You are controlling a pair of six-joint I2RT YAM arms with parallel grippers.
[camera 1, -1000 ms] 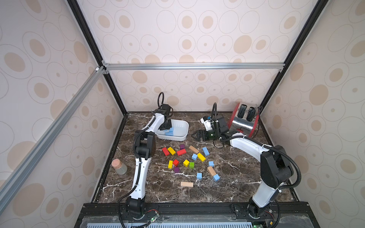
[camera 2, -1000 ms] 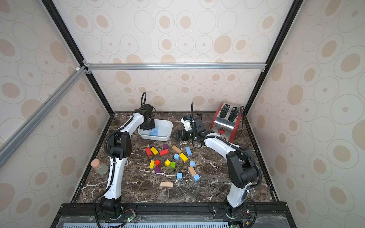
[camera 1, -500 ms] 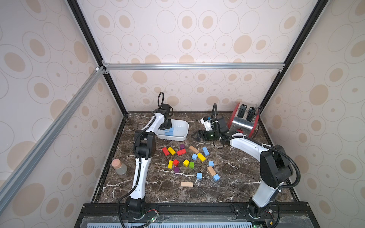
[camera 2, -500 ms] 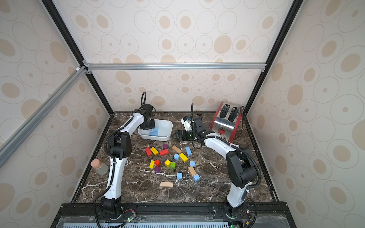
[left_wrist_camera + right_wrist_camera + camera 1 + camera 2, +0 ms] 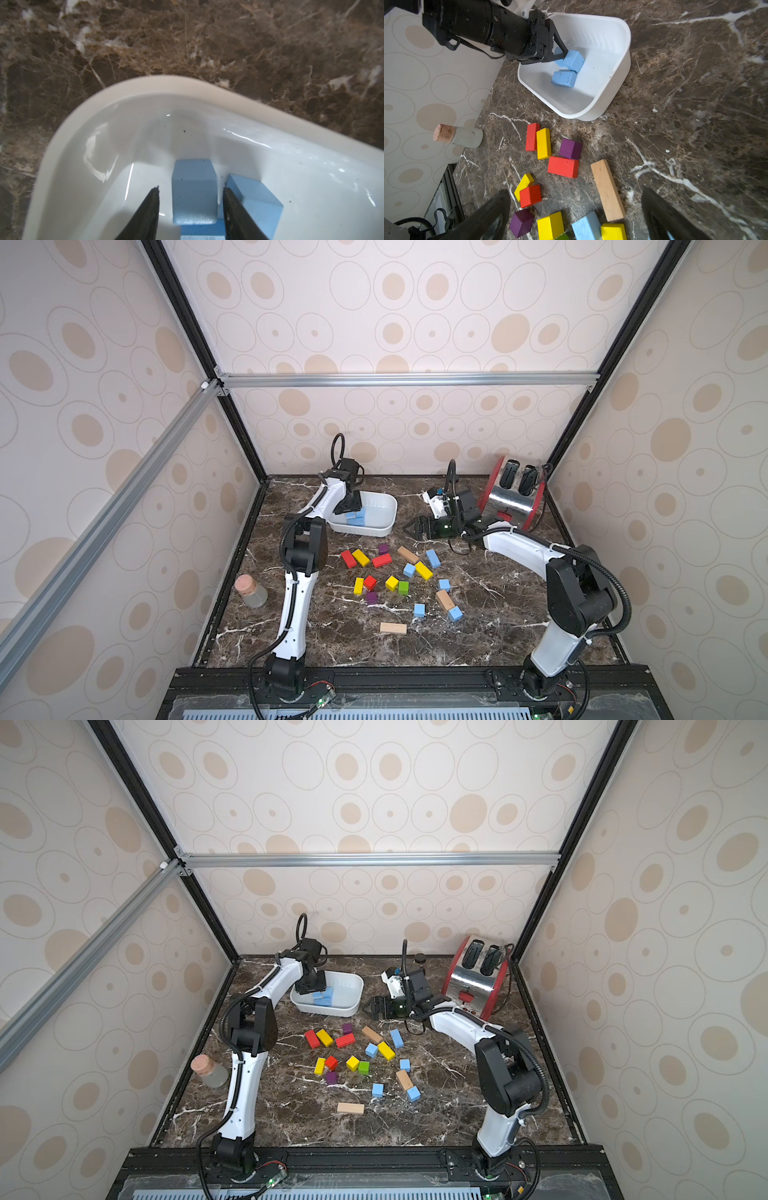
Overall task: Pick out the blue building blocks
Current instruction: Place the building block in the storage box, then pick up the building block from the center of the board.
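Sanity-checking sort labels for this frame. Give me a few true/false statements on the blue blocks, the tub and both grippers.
1. Some blue blocks lie in the white tub. True.
2. The right gripper holds a blue block. False: its fingers are spread wide with nothing between them.
3. No blue block is left on the table. False: five lie there among the other colours, among them the blue brick.
4. The left gripper is over the tub. True.
5. A purple cube is in the tub. False: only blue blocks show in it; the purple cube sits on the table.
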